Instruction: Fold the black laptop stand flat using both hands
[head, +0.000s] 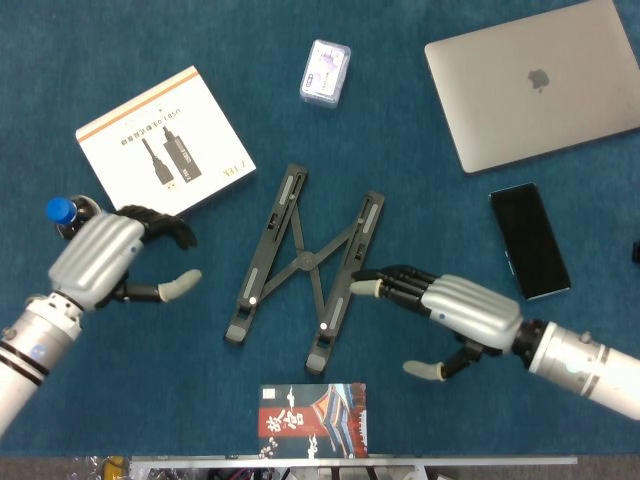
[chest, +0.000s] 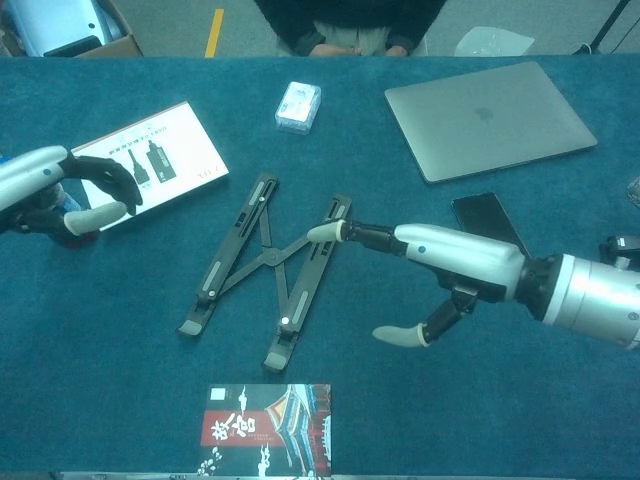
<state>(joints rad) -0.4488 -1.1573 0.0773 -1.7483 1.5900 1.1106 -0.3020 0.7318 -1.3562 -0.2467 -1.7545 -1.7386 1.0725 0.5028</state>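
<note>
The black laptop stand (head: 302, 264) (chest: 268, 268) lies flat on the blue cloth, its two rails crossed by thin links into an X. My right hand (head: 452, 311) (chest: 450, 262) is to its right, fingers stretched out toward the right rail, fingertips well above it, thumb spread apart, holding nothing. My left hand (head: 112, 260) (chest: 70, 190) hovers to the left of the stand, apart from it, fingers curved but spread, empty.
A white product box (head: 165, 140) lies at the back left, and a cola bottle (head: 60, 211) stands beside my left hand. A small white pack (head: 325, 72), a silver laptop (head: 540, 80) and a black phone (head: 529, 240) lie further back and right. A printed booklet (head: 313, 420) lies at the front edge.
</note>
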